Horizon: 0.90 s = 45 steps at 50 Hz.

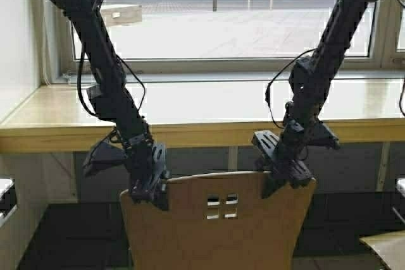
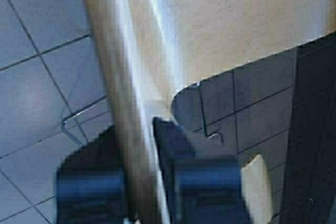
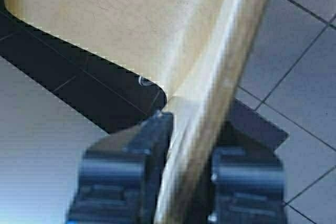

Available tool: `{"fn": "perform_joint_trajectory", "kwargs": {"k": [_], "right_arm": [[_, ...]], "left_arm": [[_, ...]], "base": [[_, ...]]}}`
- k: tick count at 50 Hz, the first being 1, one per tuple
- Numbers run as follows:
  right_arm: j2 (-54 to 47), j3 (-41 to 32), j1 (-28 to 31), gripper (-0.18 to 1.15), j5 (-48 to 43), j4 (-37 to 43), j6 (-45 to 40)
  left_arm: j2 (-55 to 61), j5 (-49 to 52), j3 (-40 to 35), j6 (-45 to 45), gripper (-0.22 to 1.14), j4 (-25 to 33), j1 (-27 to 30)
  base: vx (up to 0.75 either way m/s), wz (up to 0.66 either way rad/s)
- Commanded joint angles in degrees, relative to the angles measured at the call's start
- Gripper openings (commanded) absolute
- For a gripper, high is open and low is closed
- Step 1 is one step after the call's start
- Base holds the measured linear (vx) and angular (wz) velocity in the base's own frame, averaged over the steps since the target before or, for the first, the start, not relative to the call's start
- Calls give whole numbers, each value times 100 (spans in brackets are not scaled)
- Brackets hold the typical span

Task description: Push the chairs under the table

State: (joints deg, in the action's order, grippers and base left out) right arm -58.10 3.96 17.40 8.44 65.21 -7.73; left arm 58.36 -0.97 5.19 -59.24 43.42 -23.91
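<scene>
Tan plywood chair [image 1: 218, 226] stands low in the high view, backrest toward the robot, four small square holes at its middle. Seat faces the table [image 1: 190, 109], a long pale top with a yellowish wood front edge running below the window [image 1: 234, 23]. Chair back sits nearer the robot than that edge, not tucked under.

Left gripper [image 1: 152, 184] at the backrest's upper left corner, fingers [image 2: 170, 145] pinching the plywood edge from both faces; left wrist view shows the panel running between the two dark pads. Right gripper [image 1: 288, 172] at the upper right corner, likewise clamped across the backrest edge, fingers [image 3: 149, 145] either side of the wood in the right wrist view.

Tiled floor [image 3: 304, 35] beneath. Edge of a second tan chair [image 1: 386, 248] at lower right
</scene>
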Motion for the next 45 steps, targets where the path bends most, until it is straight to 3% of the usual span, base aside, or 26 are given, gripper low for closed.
{"fn": "perform_joint_trajectory", "kwargs": {"k": [1,29,45], "right_arm": [[-167,-44,70,5,-26,-53,167],[-527,-193,62,5,229,-88,202],[-404,0,62,5,211,-97,193]], "left_arm": [[9,-167,-193,281,4,-70,44],[-185,-193,202,281,4,-70,53],[-53,-264,-18,290,4,-70,88]], "base": [[15,4],[21,5],[24,-1]]}}
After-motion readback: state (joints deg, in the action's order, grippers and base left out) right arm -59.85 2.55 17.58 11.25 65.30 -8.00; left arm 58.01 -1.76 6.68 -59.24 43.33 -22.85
